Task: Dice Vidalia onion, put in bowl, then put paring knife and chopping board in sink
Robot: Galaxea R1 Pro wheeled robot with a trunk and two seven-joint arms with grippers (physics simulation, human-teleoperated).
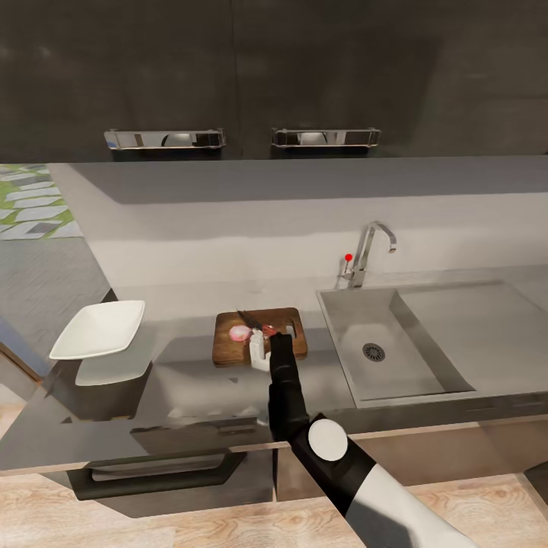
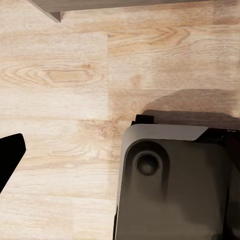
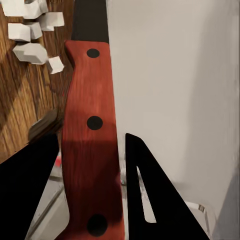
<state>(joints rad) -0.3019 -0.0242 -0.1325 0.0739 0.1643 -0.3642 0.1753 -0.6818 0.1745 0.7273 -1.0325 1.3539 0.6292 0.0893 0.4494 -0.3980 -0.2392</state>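
Onion sits on the board, left half, and you've already cut into it: the right wrist view shows loose white dice on the wood grain, though in the head view it looks like a pink lump, so I can't tell if it's fully diced.

Your right gripper is over the board's right half, fingers clamped either side of the knife at its red riveted handle. The dark blade points toward the onion. Left gripper: I can't tell its state; its wrist view has only a dark finger tip at the frame edge, over wood floor and the robot's own base.

Board lies on the countertop between the bowl and the sink, close to the sink's left rim. Bowl is toward the counter's left end, empty as far as I can see. Sink basin holds nothing I can see.

Status, my read:
- onion out of sink: done
- dicing: in progress or nearly done
- dice into bowl: not started
- knife and board into sink: not started

Bowl is well apart from the board, so the transfer likely needs a reach across.
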